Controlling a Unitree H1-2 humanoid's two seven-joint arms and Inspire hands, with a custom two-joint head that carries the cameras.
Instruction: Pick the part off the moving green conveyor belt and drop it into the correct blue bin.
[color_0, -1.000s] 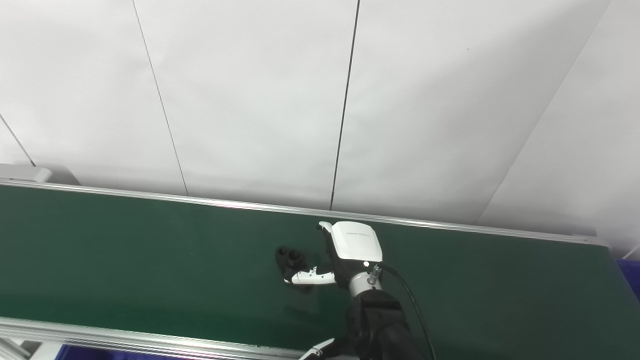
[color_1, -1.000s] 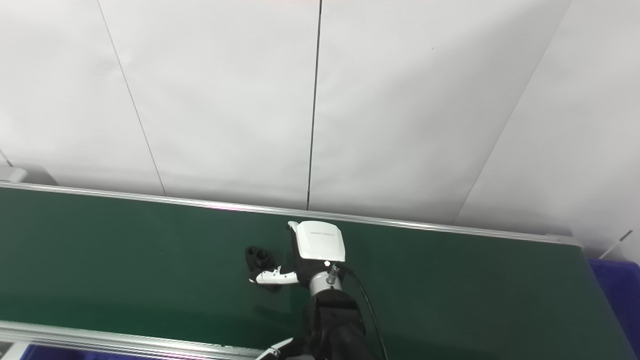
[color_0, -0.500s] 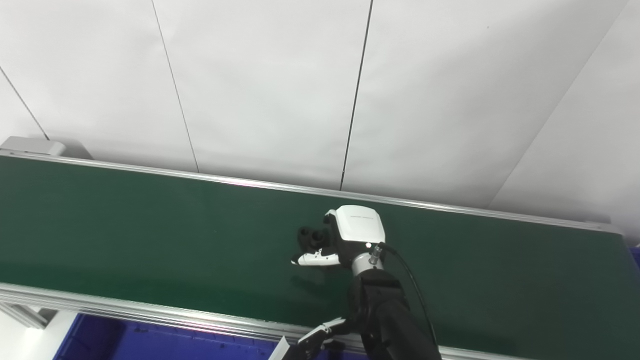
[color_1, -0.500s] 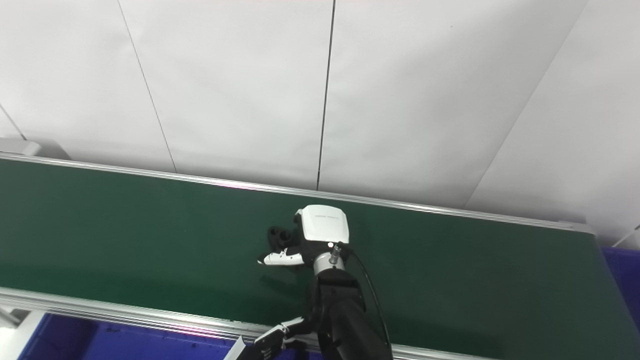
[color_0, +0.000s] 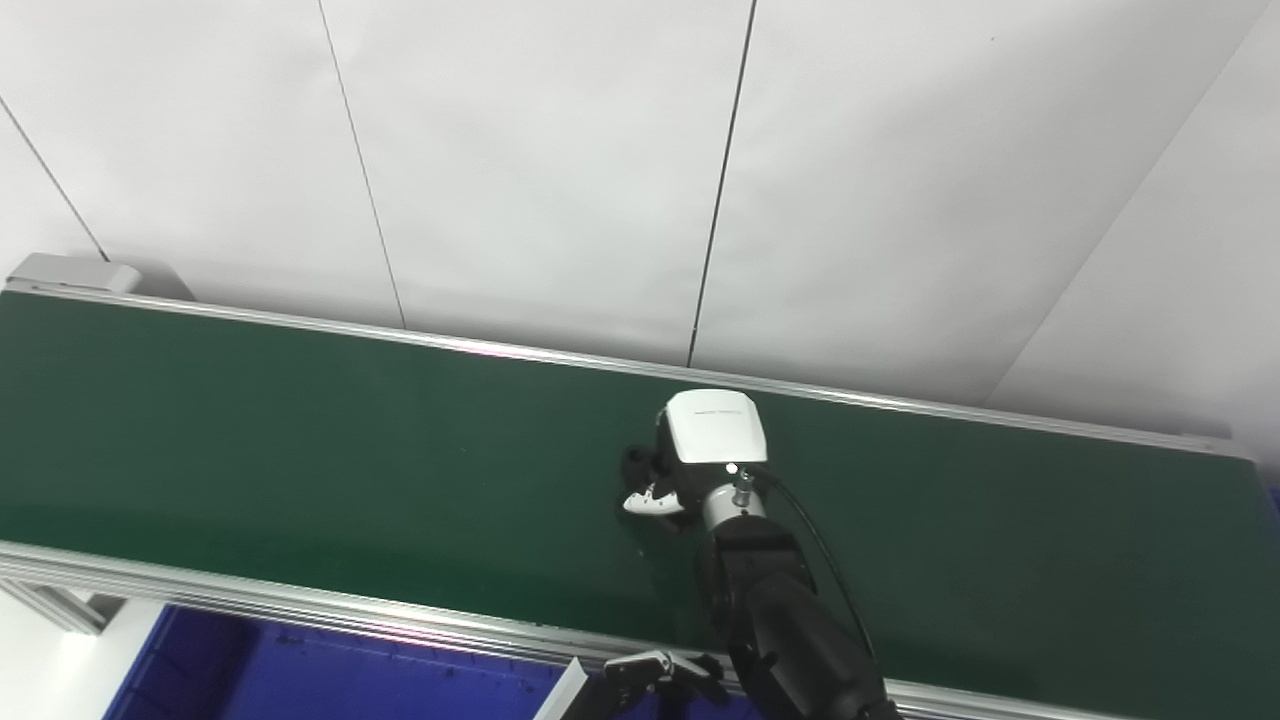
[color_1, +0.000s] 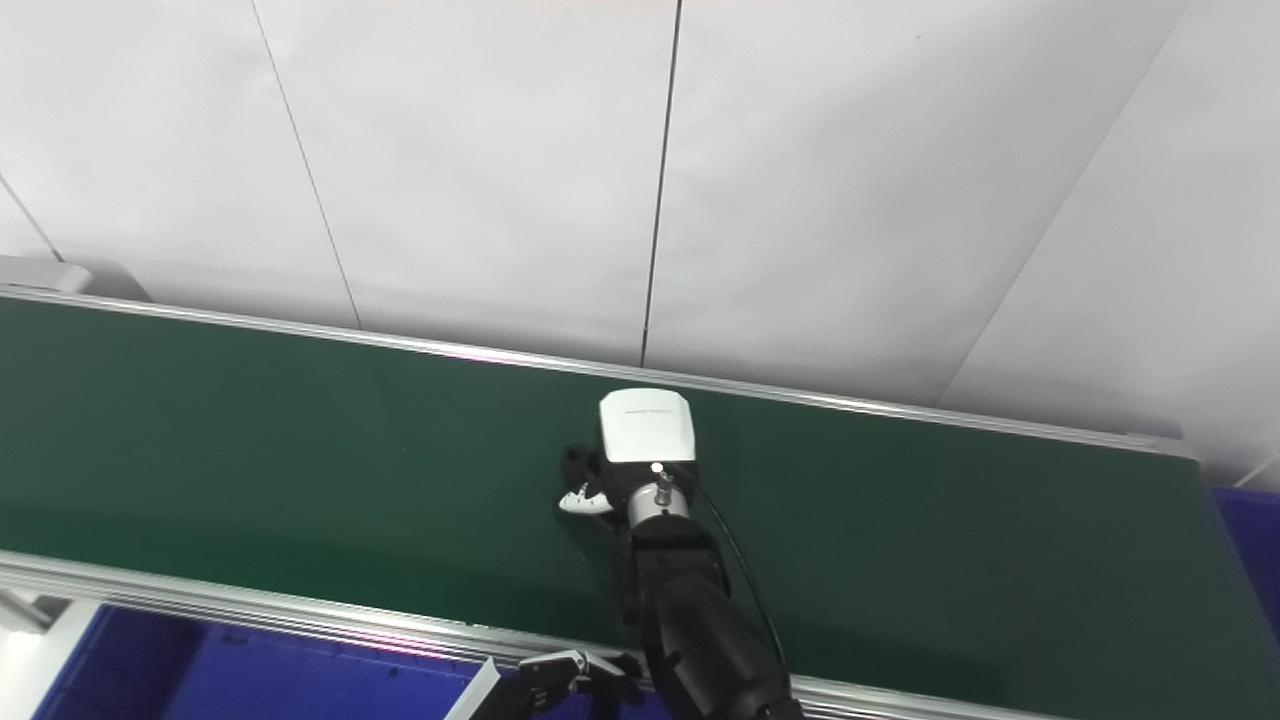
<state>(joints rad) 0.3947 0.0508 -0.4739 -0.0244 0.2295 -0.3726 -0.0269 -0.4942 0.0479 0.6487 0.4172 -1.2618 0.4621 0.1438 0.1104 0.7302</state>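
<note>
A small black part (color_0: 636, 463) lies on the green conveyor belt (color_0: 300, 450), near its middle. My right hand (color_0: 700, 455), white-backed on a black forearm, reaches over the belt from the bottom edge. Its fingers are curled around the part and its white thumb (color_0: 648, 499) is tucked against the near side. Only the left edge of the part shows past the hand (color_1: 640, 450). Part of my left hand (color_0: 655, 675) peeks in low at the bottom edge, in front of the belt's near rail; how its fingers stand is unclear.
A blue bin (color_0: 300, 670) sits below the near aluminium rail (color_0: 250, 600) at the lower left. Another blue bin corner (color_1: 1245, 520) shows past the belt's right end. White wall panels rise behind the far rail (color_0: 900, 405).
The view has shifted down and left. The part rode rightward into my right hand, whose fingers and thumb have closed around it. My left hand now shows further in at the bottom.
</note>
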